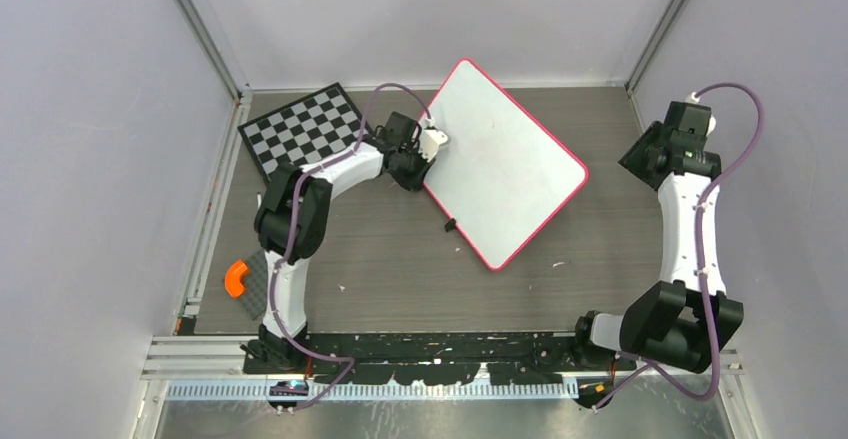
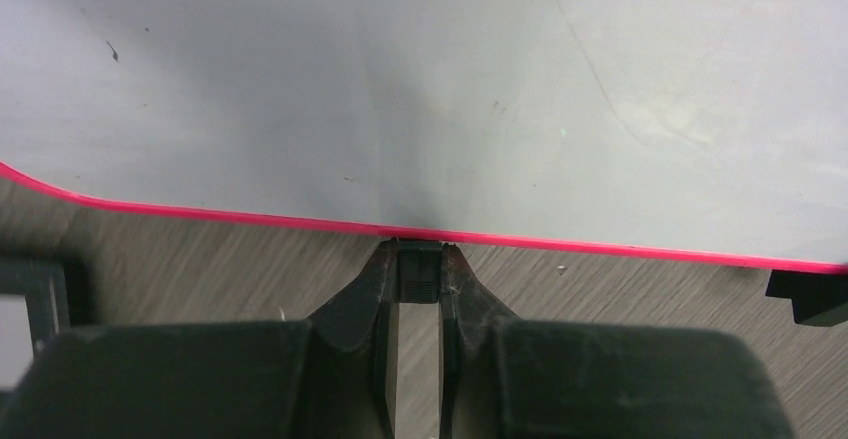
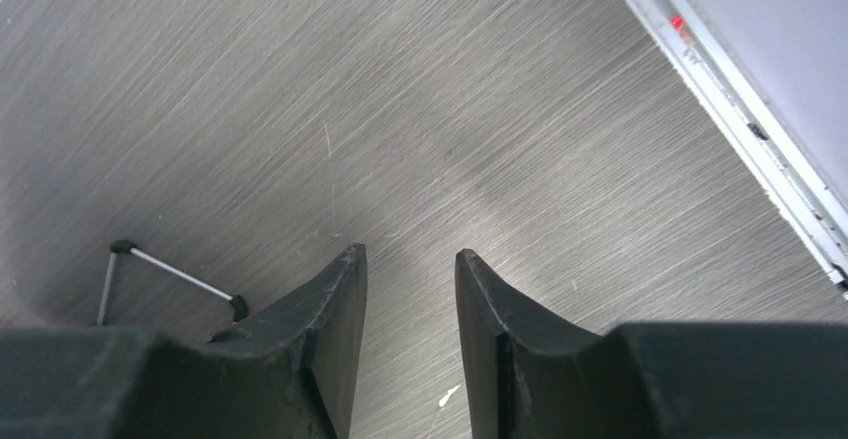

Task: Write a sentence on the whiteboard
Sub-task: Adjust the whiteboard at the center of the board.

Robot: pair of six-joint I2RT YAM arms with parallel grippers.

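The whiteboard [image 1: 505, 159] lies flat and turned at an angle on the table, glossy white with a thin pink-red frame [image 2: 250, 217]. The sentence is out of view: the board's face shows only faint smudges. My left gripper [image 1: 424, 171] is at the board's left edge, shut on one of its small black feet [image 2: 418, 269]. The other foot [image 2: 810, 294] sticks out further along the same edge. My right gripper [image 3: 410, 254] hangs open over bare table at the far right [image 1: 652, 154], away from the board, with nothing between its fingers.
A black-and-white checkered board [image 1: 305, 129] lies at the back left, behind my left arm. An orange object [image 1: 236, 277] sits at the table's left edge. A thin white rod with black ends [image 3: 170, 274] lies left of my right gripper. The wall rail [image 3: 740, 119] runs at the right.
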